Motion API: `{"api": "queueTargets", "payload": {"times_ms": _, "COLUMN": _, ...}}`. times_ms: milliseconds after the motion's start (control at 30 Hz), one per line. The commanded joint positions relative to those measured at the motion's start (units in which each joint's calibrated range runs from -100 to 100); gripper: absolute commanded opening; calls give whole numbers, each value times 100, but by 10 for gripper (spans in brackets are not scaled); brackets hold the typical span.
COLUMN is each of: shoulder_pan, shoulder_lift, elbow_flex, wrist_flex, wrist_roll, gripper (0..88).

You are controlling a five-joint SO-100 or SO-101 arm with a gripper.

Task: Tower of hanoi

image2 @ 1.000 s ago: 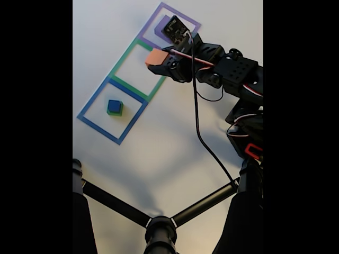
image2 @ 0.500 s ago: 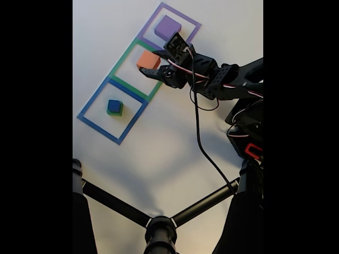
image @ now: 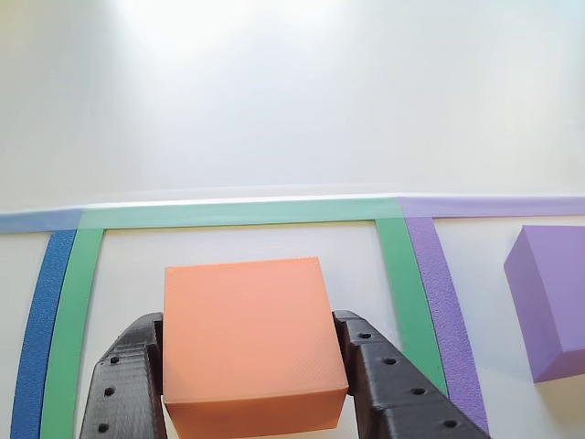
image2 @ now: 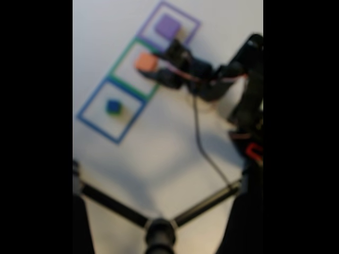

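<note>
Your gripper [image: 254, 384] has both black jaws pressed against the orange block [image: 249, 340], just above the green tape square [image: 398, 265]. The purple block [image: 551, 297] sits to its right, well apart.

The orange block [image: 249, 340] is held between the jaws just above the green tape square [image: 228, 214]. The purple block [image: 551, 297] rests flat in the purple outline beside it, well apart. In the blurred fixed view, the small blue cube [image2: 113, 106] stands on the green block [image2: 117, 112] in the blue outline nearest the table's near edge.
</note>
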Motion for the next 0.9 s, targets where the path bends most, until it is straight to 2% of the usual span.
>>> {"api": "queueTargets", "payload": {"times_ms": 0, "shoulder_pan": -183, "shoulder_lift": 77, "elbow_flex": -56, "wrist_flex": -505, "wrist_roll": 75, "gripper": 105}}
{"api": "queueTargets", "payload": {"times_ms": 433, "shoulder_pan": -213, "shoulder_lift": 710, "elbow_flex": -83, "wrist_flex": -1104, "wrist_roll": 75, "gripper": 107}}
{"api": "queueTargets", "payload": {"times_ms": 867, "shoulder_pan": -160, "shoulder_lift": 1039, "elbow_flex": -229, "wrist_flex": -1257, "wrist_roll": 75, "gripper": 190}}
